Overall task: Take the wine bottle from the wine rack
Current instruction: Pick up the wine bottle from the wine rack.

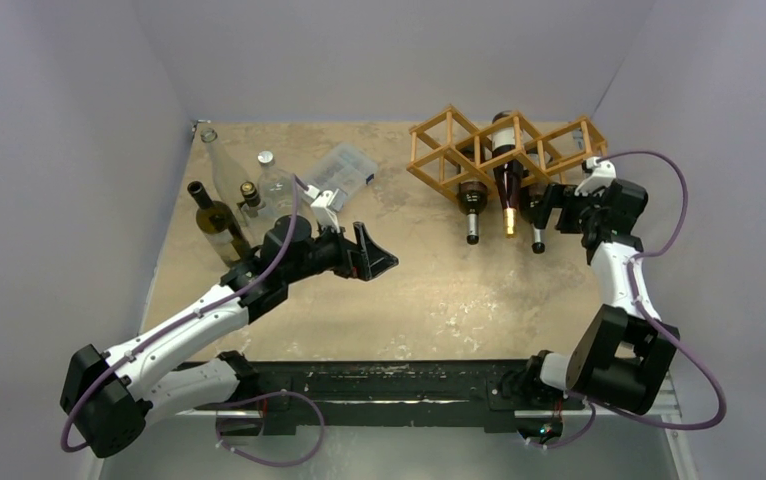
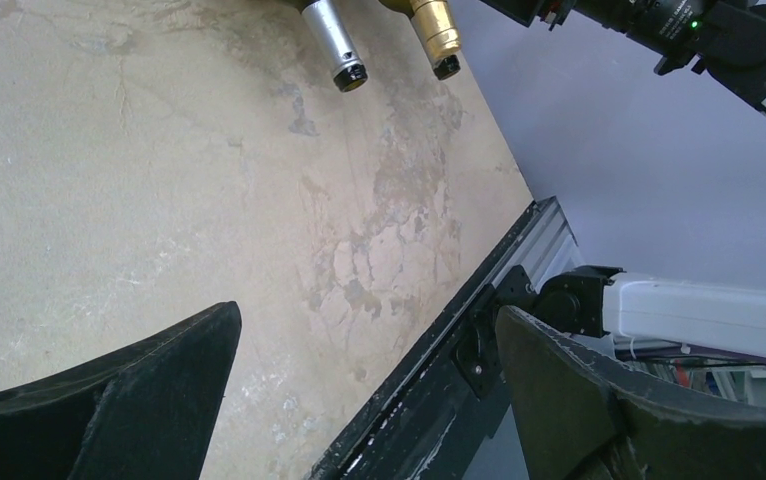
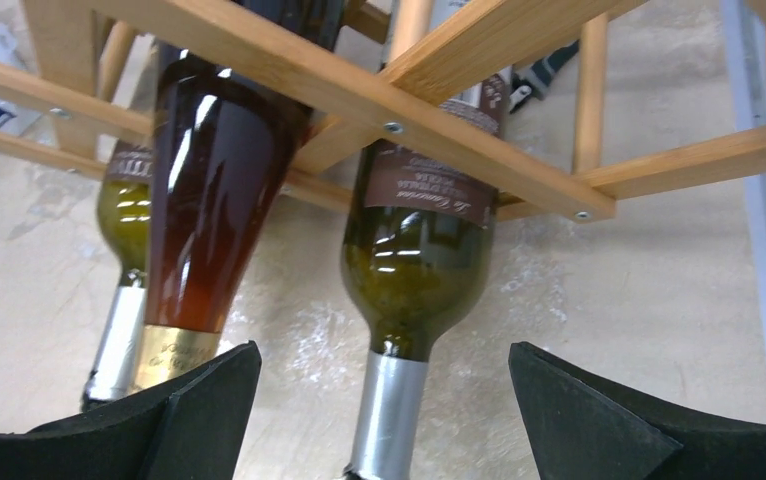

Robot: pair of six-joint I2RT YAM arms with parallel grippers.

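- The right gripper (image 3: 384, 415) is seen with its jaws spread wide and nothing pinched. The silver-capped neck of the wine bottle (image 3: 414, 270) stands between the jaws with a gap on either side.
- The left gripper (image 2: 369, 375) is likewise spread wide and empty. It is held over the bare table (image 2: 159, 200), well apart from the rack.
- Cut off: the mouth of the wine bottle is lost below the lower edge of the right wrist view, and its base is hidden beyond the rods above.
- Whether the neck rests on the table cannot be told.
- Its brown label is crossed by a rod, and the script is partly covered and hard to read.
- From above, its body is largely masked by the rack and the right gripper, and little beyond the dark neck is made out.
- Look: olive-green glass with bright reflections, a silver foil capsule and a brown label.
- Place: it lies in the right-hand part of the wine rack (image 3: 359, 95), at the far right of the table, neck pointed toward the arms.
- Just beside it an amber bottle (image 3: 209, 200) with a gold capsule is racked. A third bottle (image 3: 124, 250) is partly hidden behind that one.
- In the left wrist view only the neck ends of these two are caught at the top edge.
- At far left, standing bottles (image 1: 221, 228) and a clear plastic box (image 1: 344, 168) are noted.
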